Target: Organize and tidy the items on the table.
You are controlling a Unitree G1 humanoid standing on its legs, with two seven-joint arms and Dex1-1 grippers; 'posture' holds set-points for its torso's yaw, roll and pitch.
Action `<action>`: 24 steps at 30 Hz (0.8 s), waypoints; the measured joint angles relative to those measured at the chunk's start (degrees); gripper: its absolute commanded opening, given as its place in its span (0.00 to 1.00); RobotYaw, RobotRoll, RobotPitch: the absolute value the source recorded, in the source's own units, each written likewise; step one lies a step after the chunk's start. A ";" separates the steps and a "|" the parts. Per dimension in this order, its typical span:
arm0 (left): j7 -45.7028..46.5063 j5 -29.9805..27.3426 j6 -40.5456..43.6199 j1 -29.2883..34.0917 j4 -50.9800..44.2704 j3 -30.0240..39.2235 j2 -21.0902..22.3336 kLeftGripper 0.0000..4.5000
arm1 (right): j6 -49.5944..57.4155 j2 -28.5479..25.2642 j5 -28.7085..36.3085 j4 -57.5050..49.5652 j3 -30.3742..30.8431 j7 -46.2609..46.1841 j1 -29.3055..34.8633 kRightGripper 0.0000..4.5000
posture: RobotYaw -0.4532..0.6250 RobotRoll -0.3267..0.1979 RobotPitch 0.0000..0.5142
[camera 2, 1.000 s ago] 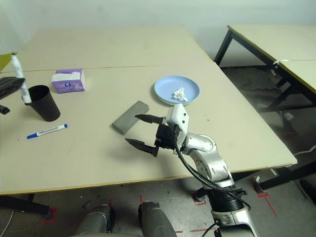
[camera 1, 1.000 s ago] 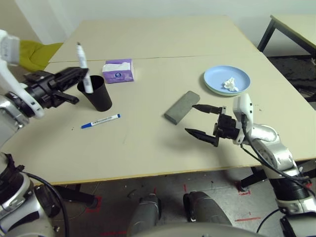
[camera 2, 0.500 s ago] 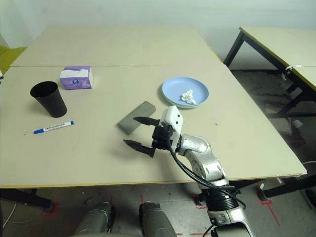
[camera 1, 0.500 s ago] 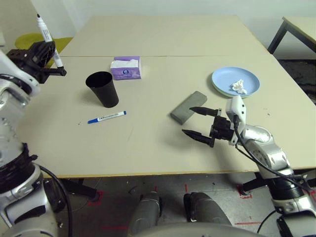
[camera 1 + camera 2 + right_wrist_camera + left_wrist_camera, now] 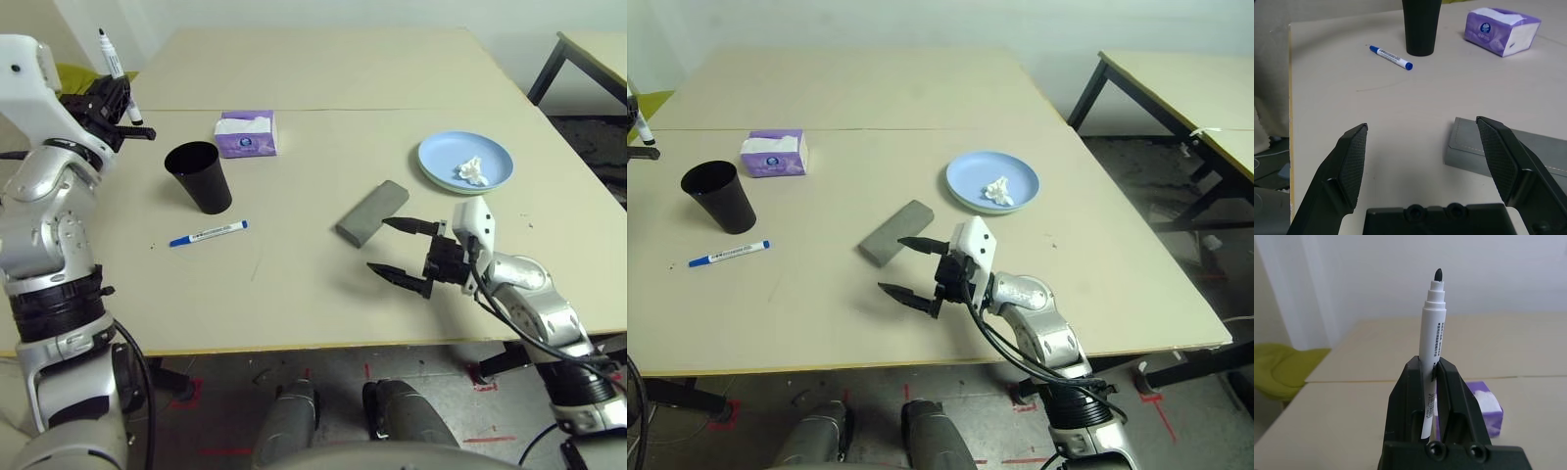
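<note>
Gripping a slim white marker pen with a black tip [image 5: 1432,333], the left claw [image 5: 110,96] is clenched on the barrel low down, so most of the pen stands upright above the fingers with its uncapped tip uppermost. This claw hangs above the far left part of the matte beige counter [image 5: 294,284], and the tall black tapered plastic cup [image 5: 199,177] stands below it and toward the counter's middle, near but apart. The step in hand looks like dropping this pen into the cup. To do that well, the claw should travel across until the pen's lower end is over the cup's mouth, keep the barrel upright, lower it inside the rim and only then let go; a tilted entry could knock the light cup over.

A second white marker pen with a blue cap [image 5: 207,234] lies flat just on the near side of the cup. The right claw [image 5: 404,256] hangs released, fingers spread wide, well above the counter, with the flat grey rectangular glasses case [image 5: 372,211] lying just beyond its fingertips, untouched. Farther off, a crumpled white tissue [image 5: 472,170] rests on the round light blue plate [image 5: 436,154], and a purple tissue box [image 5: 246,134] sits behind the cup.
</note>
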 measured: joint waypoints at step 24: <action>-1.35 2.75 -8.82 4.33 9.94 -2.86 -4.50 0.35 | 1.16 -2.31 0.09 -3.53 -1.05 -1.57 1.38 1.00 | 0.30 0.62 0.21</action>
